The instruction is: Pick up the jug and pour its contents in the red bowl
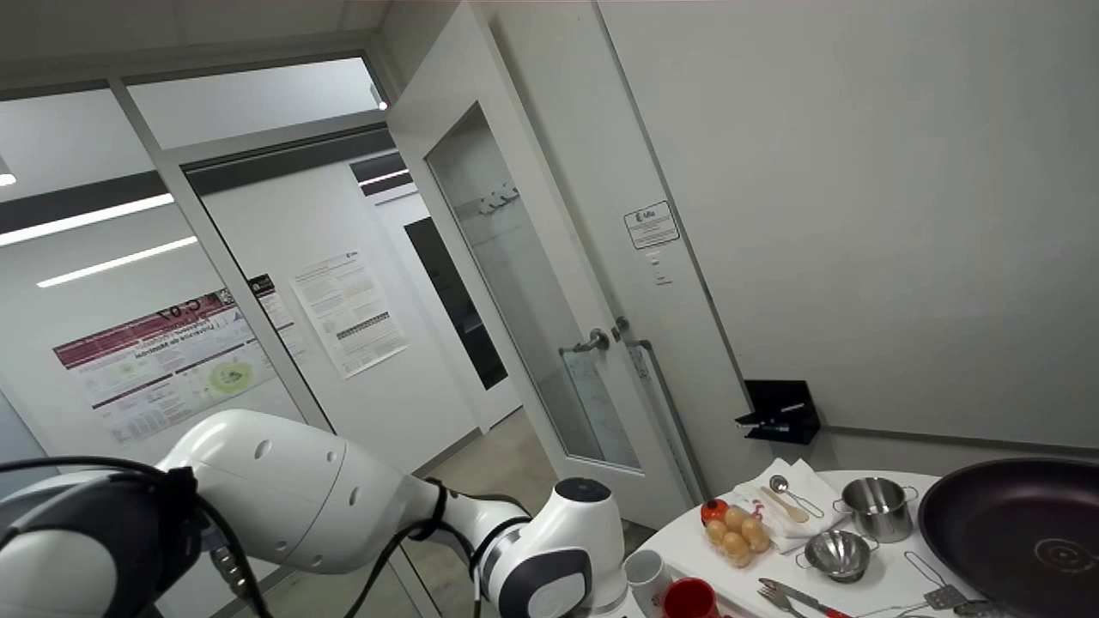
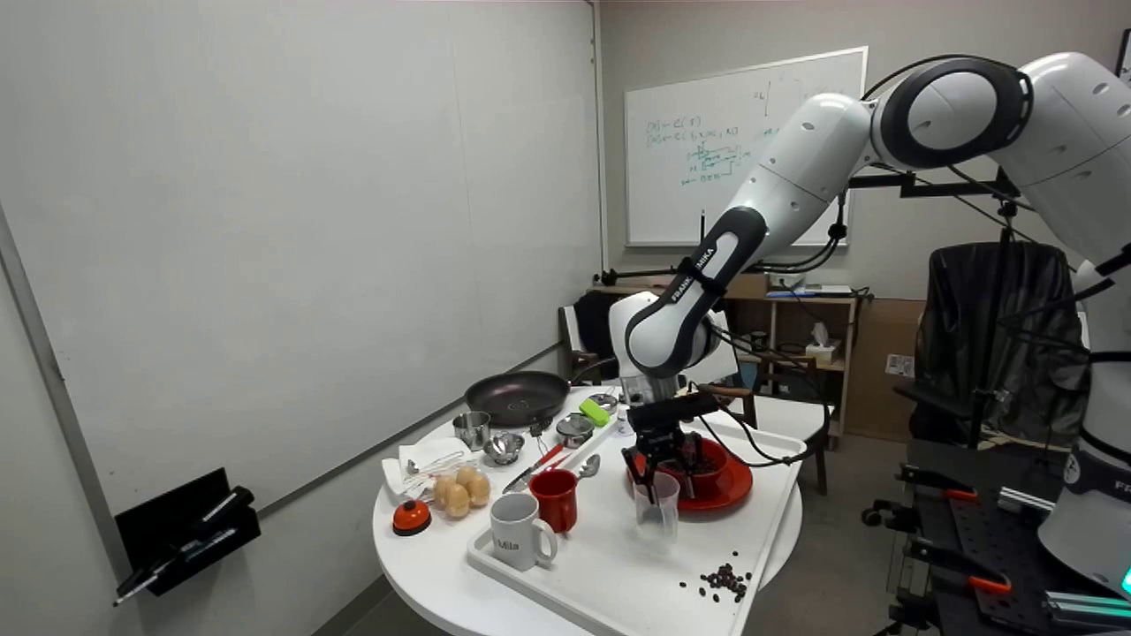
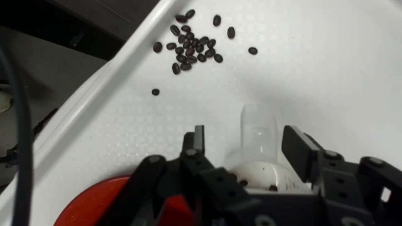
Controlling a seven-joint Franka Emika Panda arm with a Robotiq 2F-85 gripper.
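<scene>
The clear plastic jug (image 2: 659,523) stands upright on the white tray; a few dark beans show inside it in the wrist view (image 3: 259,172). Its handle sticks up the picture between my fingers in the wrist view. My gripper (image 3: 243,135) is open, one finger on each side of the handle with gaps, not closed on it. In an exterior view the gripper (image 2: 661,486) is low at the jug. The red bowl (image 2: 712,481) holds dark beans and sits on a red plate (image 2: 740,486), right behind the gripper and partly hidden by it. The jug and bowl are out of view in the remaining exterior view.
The white tray (image 2: 610,565) also carries a red mug (image 2: 554,500), a white mug (image 2: 514,530), a spoon (image 2: 589,465) and scattered beans (image 2: 726,579). Eggs (image 2: 459,492), steel pots (image 2: 472,429), a knife and a dark pan (image 2: 518,397) lie beyond the tray.
</scene>
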